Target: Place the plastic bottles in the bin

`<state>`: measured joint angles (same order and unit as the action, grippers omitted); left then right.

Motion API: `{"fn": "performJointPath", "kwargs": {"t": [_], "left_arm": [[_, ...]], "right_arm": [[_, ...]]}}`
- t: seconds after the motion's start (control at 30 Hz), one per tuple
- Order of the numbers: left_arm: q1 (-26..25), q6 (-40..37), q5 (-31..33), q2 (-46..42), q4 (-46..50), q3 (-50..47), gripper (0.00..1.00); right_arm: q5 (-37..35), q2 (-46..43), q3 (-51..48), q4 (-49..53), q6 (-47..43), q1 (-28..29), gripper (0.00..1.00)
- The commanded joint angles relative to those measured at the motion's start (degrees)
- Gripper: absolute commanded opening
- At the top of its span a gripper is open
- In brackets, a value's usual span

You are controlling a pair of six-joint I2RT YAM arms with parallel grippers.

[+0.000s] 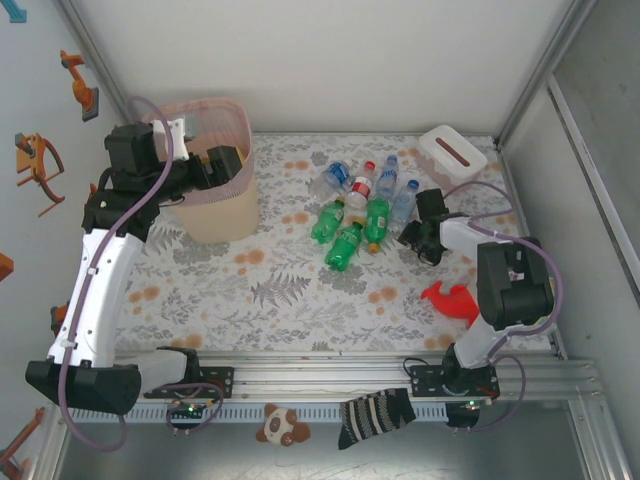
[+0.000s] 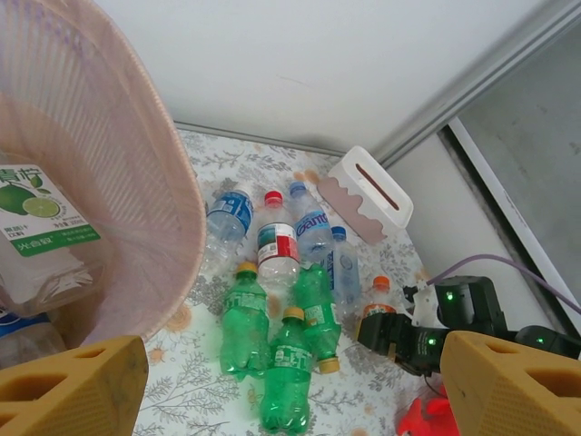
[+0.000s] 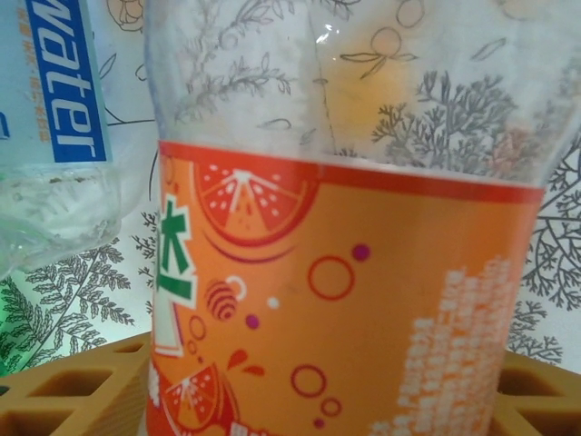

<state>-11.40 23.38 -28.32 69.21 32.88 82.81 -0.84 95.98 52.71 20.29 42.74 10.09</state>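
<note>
Top external view: the left gripper (image 1: 222, 165) hangs over the bin (image 1: 205, 112), fingers spread wide and empty, while the right gripper (image 1: 418, 238) noses into the cluster of plastic bottles (image 1: 355, 215) lying mid-tabletop (image 1: 280, 290). Its wrist camera shows an orange-labelled bottle (image 3: 345, 300) set between its fingers; whether they pinch it cannot be told. The thin wall could buckle and squirt free of a shallow grip, and the water bottle (image 3: 54, 136) lying nearby may roll away. A carry to the bin risks meeting the left arm (image 1: 100, 270) parked there.
</note>
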Motion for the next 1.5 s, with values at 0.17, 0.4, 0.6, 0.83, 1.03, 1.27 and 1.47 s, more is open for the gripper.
{"fn": "performJointPath", "kwargs": {"t": [0.17,0.4,0.6,0.83,1.03,1.27,1.47], "left_arm": [[-1.67,1.53,-0.08,-0.35,-2.25,-1.09,0.84],[-2.99,2.17,-1.73,-1.12,-6.25,-2.97,0.84],[-4.17,2.94,-5.03,-2.11,-12.63,-5.61,0.83],[-8.61,2.98,-8.77,-2.18,-21.30,-7.14,0.83],[-14.87,0.23,-9.39,-1.10,-23.54,-5.90,0.83],[-22.46,-2.46,-11.48,0.68,-27.91,-4.76,0.84],[-28.77,-5.03,-13.99,1.81,-31.41,-3.88,0.86]], "right_arm": [[-1.94,-8.09,-2.24,2.98,-0.94,-0.65,0.57],[-0.09,-21.12,-3.11,6.48,-6.77,-0.50,0.57],[10.22,-33.40,-3.67,3.69,-14.74,-0.28,0.55],[25.39,-42.43,-4.00,-4.65,-20.94,0.27,0.52],[34.45,-47.08,-4.63,-13.54,-22.75,2.40,0.49],[40.51,-49.26,-3.30,-21.11,-22.74,7.51,0.47],[42.33,-49.37,-0.79,-24.45,-23.41,14.36,0.47]]}}
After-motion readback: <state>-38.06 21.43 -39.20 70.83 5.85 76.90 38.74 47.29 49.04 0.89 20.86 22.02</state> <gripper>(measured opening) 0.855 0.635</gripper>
